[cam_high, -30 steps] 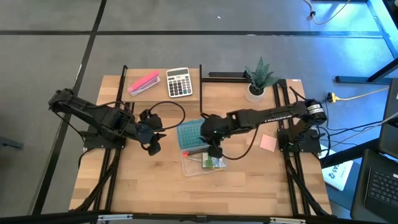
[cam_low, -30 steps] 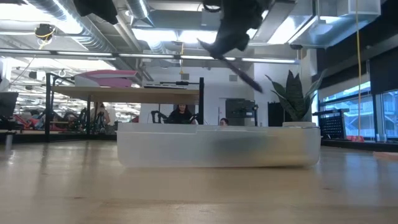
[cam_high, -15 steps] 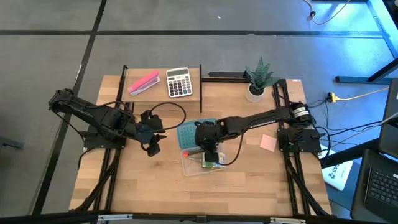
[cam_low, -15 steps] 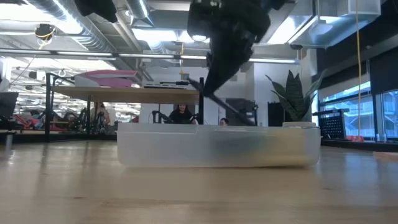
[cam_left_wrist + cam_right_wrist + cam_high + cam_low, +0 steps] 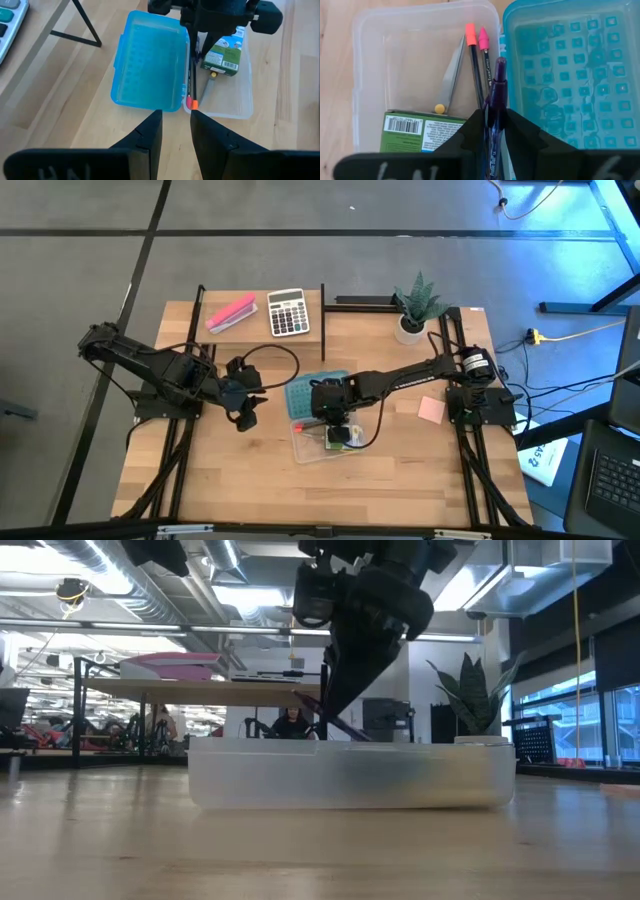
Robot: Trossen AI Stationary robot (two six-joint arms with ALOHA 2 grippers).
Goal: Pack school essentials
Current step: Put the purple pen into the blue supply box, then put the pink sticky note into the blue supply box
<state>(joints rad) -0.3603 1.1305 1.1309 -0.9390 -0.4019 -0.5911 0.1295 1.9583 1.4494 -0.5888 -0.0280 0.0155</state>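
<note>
Over the last second the right gripper has come down over the clear plastic box, so the dark-red pen that hung at a slant well above the box now points down into it; in the low view its tip sits at about the level of the rim. That reads as the placing step nearly done: the pen is over the box and only needs lowering and letting go. The right jaws are almost closed, pinched on the pen's barrel, with the pen sticking out forward past the fingers. Already lying in the clear box are the crayon box, the scissors with a yellow spot at the pivot, and two thin pencils side by side, one with an orange end and one with a pink end, along the wall next to the blue lid. The blue eraser cannot be made out. The left gripper waits over bare table just to the side of the blue lid, its jaws parted a little and holding nothing. The calculator and the pink block lie at the far edge, well away from the box.
</note>
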